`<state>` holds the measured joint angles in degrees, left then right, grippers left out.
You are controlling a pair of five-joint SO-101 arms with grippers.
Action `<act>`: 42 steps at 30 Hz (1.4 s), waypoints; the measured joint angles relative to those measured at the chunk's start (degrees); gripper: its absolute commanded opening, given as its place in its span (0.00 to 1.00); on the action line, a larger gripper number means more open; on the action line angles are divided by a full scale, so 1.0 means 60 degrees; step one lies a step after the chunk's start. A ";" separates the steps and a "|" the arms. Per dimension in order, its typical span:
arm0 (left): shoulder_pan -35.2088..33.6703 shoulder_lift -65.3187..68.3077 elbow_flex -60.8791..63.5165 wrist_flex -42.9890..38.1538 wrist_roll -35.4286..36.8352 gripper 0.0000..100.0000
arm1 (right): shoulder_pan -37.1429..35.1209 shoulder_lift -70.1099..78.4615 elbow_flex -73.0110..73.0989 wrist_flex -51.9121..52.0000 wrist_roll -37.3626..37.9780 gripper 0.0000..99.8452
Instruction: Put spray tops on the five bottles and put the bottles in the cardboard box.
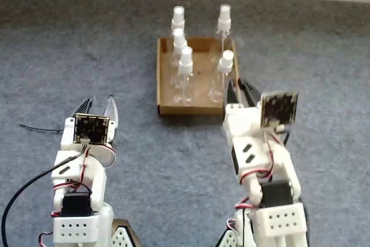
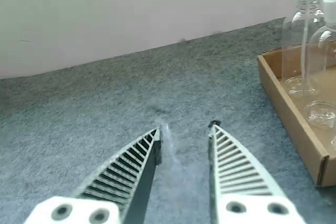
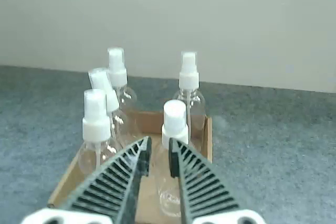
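All five bottles (image 1: 185, 67), with spray tops on, stand in the cardboard box (image 1: 173, 109) near the tabletop's far edge. The left claw (image 1: 100, 106) is parted and the right claw (image 1: 240, 89) almost shut, both empty. The task seems finished; next, only a careful retreat.

Left arm (image 1: 78, 177) and right arm (image 1: 269, 172) are showing white plastic shells, black servos, red-white-black wires (image 1: 252, 176) looping out. Dark circuit boards (image 1: 91, 128) are sitting at wrists. Ribbed triangular fingers (image 2: 236, 166) are showing screw holes at base.
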<state>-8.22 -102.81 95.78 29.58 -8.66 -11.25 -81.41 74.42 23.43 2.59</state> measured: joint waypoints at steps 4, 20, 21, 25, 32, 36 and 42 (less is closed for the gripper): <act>-0.0601 0.0000 0.0044 0.0015 0.0000 0.05 | 0.0073 -0.2725 0.2418 0.0117 0.1333 0.01; -0.0982 0.0000 0.0044 0.5026 0.0000 0.08 | 0.1333 -0.3824 0.3531 0.2755 0.2374 0.01; -0.0982 0.0000 0.0044 0.5363 0.0000 0.04 | 0.1333 -0.3824 0.3531 0.3136 0.2374 0.01; -0.0982 0.0000 0.0044 0.6095 0.0000 0.03 | 0.1377 -0.3824 0.3531 0.4747 0.2374 0.01; -0.0982 0.0059 0.0044 0.6212 0.0000 0.01 | 0.1377 -0.3824 0.3531 0.7033 0.2403 0.01; -0.0982 0.0059 0.0044 0.6212 0.0000 0.01 | 0.1377 -0.3853 0.3531 0.7912 0.2432 0.01; -0.0982 0.0059 0.0044 0.6212 0.0000 0.01 | 0.1377 -0.3853 0.3531 0.7971 0.2432 0.01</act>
<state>-14.11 -102.46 96.04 66.86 -8.66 -2.99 -104.53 95.60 71.25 17.19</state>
